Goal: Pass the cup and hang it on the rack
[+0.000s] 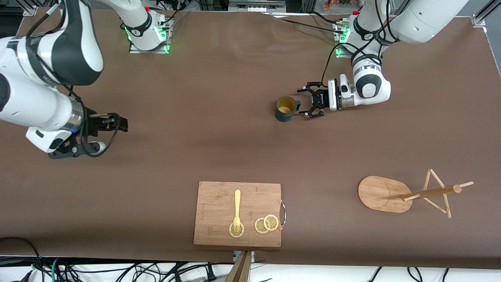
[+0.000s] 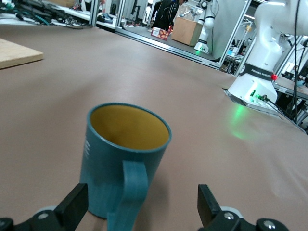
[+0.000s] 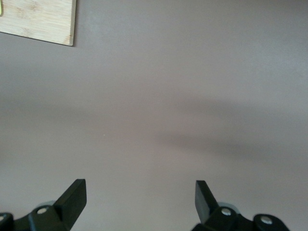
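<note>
Well, cup stands upright mid-table, lettering too small to read; left gripper open, fingers either side of handle w/o touching. Right gripper open over bare table, moving. Rack near front edge.

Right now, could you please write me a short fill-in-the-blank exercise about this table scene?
1. The cup stands upright, with its handle turned toward the open ____ gripper.
2. The rack stands on its ____.
3. On the cutting board lies a yellow ____.
4. The right gripper, open, holds ____.

Missing words: left; base; fork; nothing
</note>
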### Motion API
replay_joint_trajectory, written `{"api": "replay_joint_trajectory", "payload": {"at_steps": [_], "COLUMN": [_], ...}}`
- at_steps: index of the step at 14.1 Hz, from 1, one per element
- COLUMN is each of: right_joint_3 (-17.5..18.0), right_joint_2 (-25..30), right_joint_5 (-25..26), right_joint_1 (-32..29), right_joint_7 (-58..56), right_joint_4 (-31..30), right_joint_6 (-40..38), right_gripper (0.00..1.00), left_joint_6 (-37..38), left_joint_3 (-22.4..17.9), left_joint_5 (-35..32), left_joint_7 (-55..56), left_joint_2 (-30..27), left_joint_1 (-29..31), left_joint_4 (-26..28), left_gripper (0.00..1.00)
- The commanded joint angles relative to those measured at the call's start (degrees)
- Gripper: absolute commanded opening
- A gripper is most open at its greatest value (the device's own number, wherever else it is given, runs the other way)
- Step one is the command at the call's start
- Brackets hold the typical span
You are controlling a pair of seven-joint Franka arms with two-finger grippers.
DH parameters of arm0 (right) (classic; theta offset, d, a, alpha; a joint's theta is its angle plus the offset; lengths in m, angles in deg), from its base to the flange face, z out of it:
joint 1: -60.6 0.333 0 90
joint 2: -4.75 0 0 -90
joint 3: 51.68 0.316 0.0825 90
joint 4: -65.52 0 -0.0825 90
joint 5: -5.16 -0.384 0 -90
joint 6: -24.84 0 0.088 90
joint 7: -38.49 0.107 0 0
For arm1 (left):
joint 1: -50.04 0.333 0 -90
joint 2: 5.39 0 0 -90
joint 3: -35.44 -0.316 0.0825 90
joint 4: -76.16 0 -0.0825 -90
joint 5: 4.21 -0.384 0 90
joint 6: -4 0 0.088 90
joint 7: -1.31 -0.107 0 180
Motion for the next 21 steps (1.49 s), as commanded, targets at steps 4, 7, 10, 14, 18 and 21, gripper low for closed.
{"api": "replay_joint_trajectory", "payload": {"at_steps": [4,7,10,14,18,21], "right_joint_3": [0.2,0.2,-0.9,-6.3,-3.3,7.9], "right_joint_2": [0.5,0.7,1.1,1.1,1.1,5.7], "right_joint_5": [-1.2,-1.2,-0.8,-0.2,1.2,5.9], "right_joint_1": [-0.9,-2.9,-5.0,-5.2,-9.7,-19.0], "right_joint_7": [-2.0,-4.8,-4.9,-6.0,-5.9,-6.0], "right_joint_4": [-0.4,-0.3,0.2,7.4,8.6,4.0], "right_joint_6": [-1.6,-1.7,-2.3,-10.3,-9.3,-1.3], "right_gripper": [1.00,1.00,1.00,1.00,1.00,1.00], "left_joint_6": [0.0,0.0,0.0,0.1,0.3,1.7], "left_joint_3": [0.0,-0.1,-0.1,-0.2,-0.4,-0.2], "left_joint_5": [3.2,3.2,3.0,2.6,2.4,2.4], "left_joint_7": [-6.6,-7.7,-7.6,-7.6,-7.7,-7.0], "left_joint_2": [0.5,0.6,0.6,0.6,0.6,0.6], "left_joint_1": [-1.5,-1.5,-1.8,-1.6,-0.6,3.7], "left_joint_4": [-1.2,-2.1,-3.4,-4.6,-4.6,-4.1], "left_gripper": [0.98,0.71,0.44,0.10,0.00,0.00]}}
